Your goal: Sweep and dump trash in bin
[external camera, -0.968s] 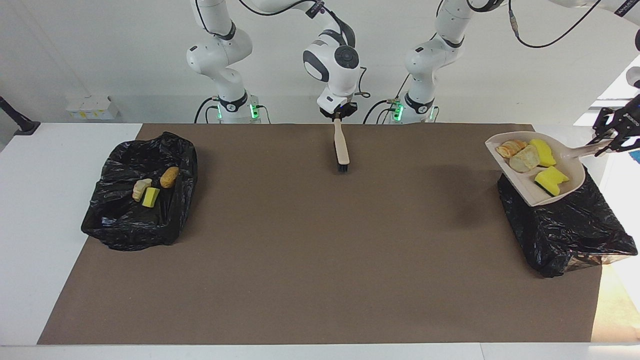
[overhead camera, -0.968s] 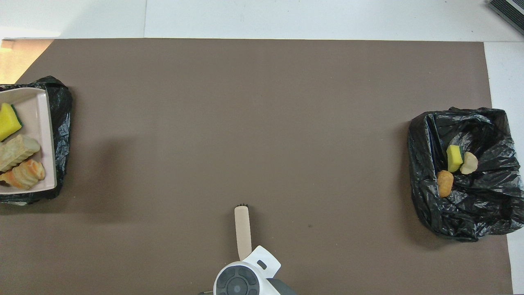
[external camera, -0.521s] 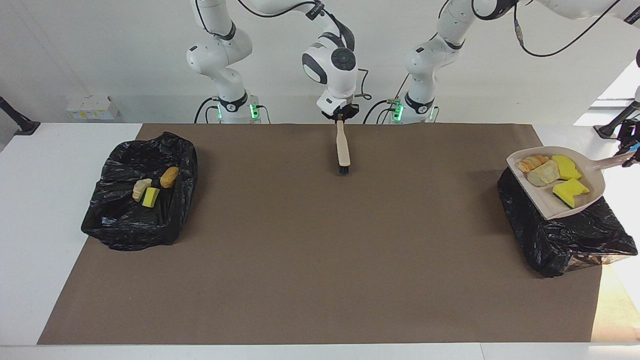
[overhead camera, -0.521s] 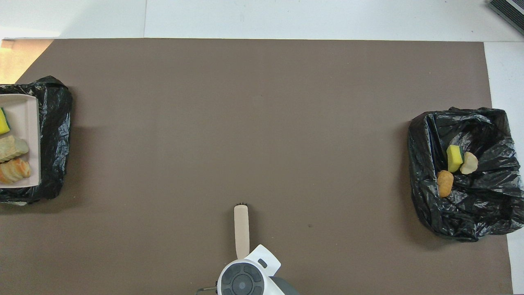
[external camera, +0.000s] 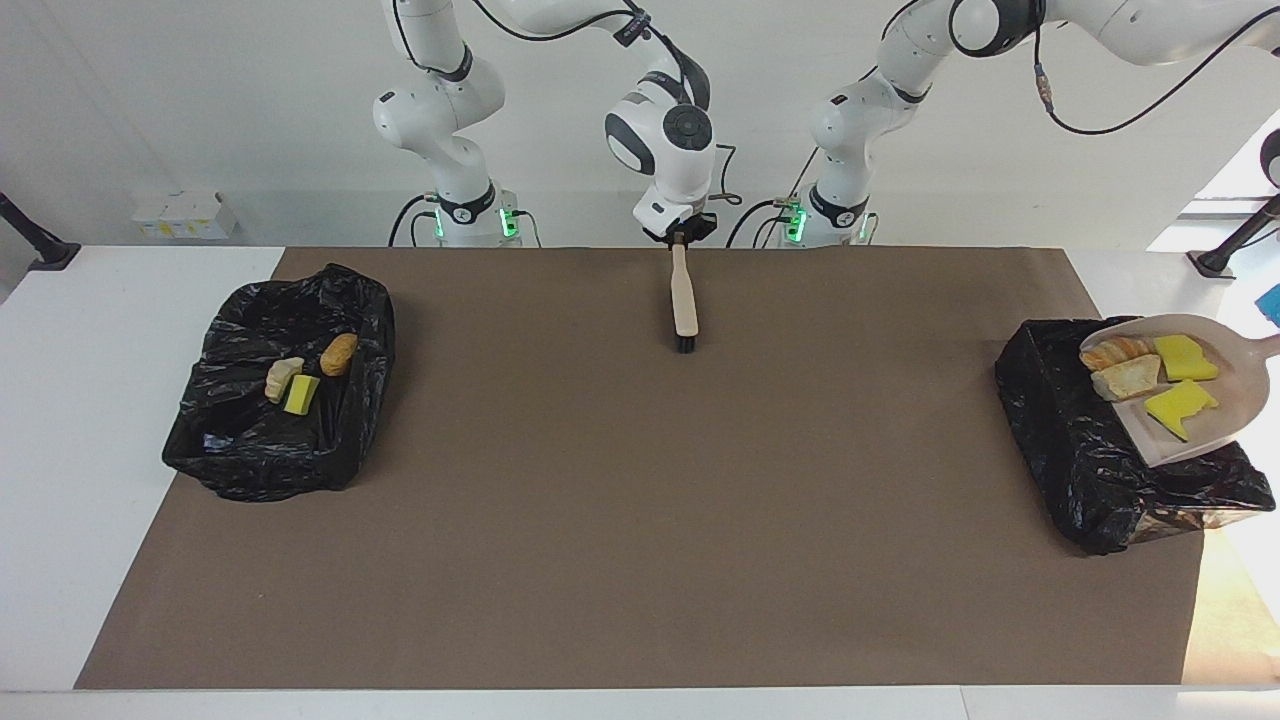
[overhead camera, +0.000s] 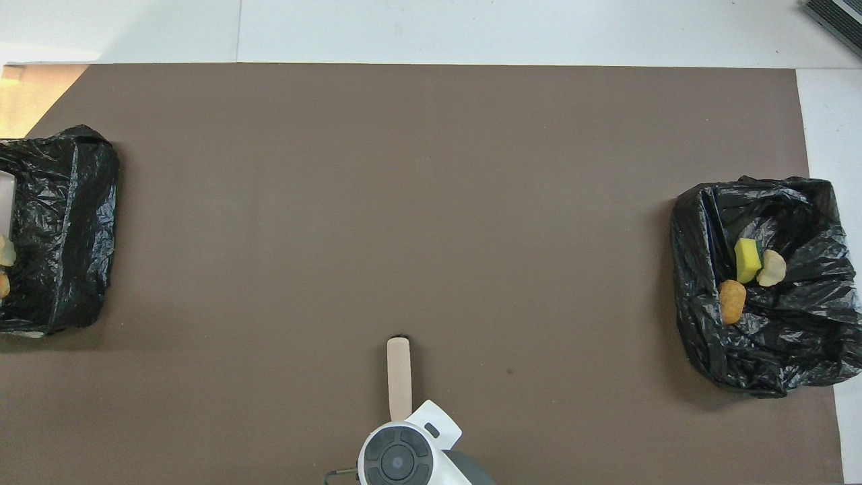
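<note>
A beige dustpan (external camera: 1235,385) hangs over the black-bagged bin (external camera: 1080,440) at the left arm's end of the table. It carries trash: an orange-striped lump (external camera: 1115,352), a pale lump (external camera: 1128,378) and two yellow sponge pieces (external camera: 1185,357). Its handle runs out of view, and so does my left gripper holding it. From overhead, only the pan's edge (overhead camera: 5,195) shows past that bin (overhead camera: 60,222). My right gripper (external camera: 680,232) is shut on the handle of the beige brush (external camera: 685,300), whose black bristles point down at the mat. My wrist hides the gripper above the brush (overhead camera: 399,377).
A second black-bagged bin (external camera: 280,420) at the right arm's end holds a brown oval lump (external camera: 338,353), a pale lump (external camera: 282,378) and a green-and-yellow sponge (external camera: 301,393). It also shows overhead (overhead camera: 768,337). A brown mat (external camera: 640,520) covers the table between the bins.
The dustpan with its scraps has moved toward the left arm's end, coming over the bin and sinking lower. My left gripper has passed out of view. The brush has barely moved.
</note>
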Tool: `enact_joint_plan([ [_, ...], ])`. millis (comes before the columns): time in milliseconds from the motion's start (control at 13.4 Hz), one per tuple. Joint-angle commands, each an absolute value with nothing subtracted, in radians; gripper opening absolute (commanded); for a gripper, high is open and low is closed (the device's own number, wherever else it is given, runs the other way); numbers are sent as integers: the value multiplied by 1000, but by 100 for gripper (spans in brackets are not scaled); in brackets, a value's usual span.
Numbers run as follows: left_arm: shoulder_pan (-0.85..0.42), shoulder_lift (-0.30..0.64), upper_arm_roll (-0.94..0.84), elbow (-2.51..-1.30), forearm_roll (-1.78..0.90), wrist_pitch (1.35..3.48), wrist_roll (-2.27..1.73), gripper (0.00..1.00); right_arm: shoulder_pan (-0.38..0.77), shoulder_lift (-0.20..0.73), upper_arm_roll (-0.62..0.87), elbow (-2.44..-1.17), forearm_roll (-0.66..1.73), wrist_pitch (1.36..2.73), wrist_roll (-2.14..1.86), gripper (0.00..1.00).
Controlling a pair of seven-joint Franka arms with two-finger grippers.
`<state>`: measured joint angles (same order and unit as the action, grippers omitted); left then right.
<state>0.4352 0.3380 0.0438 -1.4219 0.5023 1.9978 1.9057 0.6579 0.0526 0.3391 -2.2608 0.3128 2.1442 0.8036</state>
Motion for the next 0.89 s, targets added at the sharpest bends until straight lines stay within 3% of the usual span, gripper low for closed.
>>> enact_joint_plan([
  [0, 361, 334, 54, -1420, 656, 1984, 1726, 0, 638, 55, 345, -2261, 342, 2158, 802, 44],
  [74, 341, 328, 55, -1428, 719, 1973, 1685, 0, 634, 64, 345, -2246, 348, 2155, 819, 45],
  [298, 287, 278, 54, -1459, 880, 1944, 1600, 0, 617, 71, 344, -2212, 353, 2140, 848, 60],
  [447, 252, 238, 54, -1473, 963, 1902, 1550, 0, 571, 52, 344, -2177, 353, 2082, 839, 75],
  [670, 212, 134, 54, -1578, 1069, 1879, 1458, 0, 468, -78, 334, -2163, 336, 1908, 839, 99],
  [819, 169, 95, 51, -1635, 1108, 1829, 1384, 0, 340, -174, 331, -2151, 324, 1778, 760, 100],
])
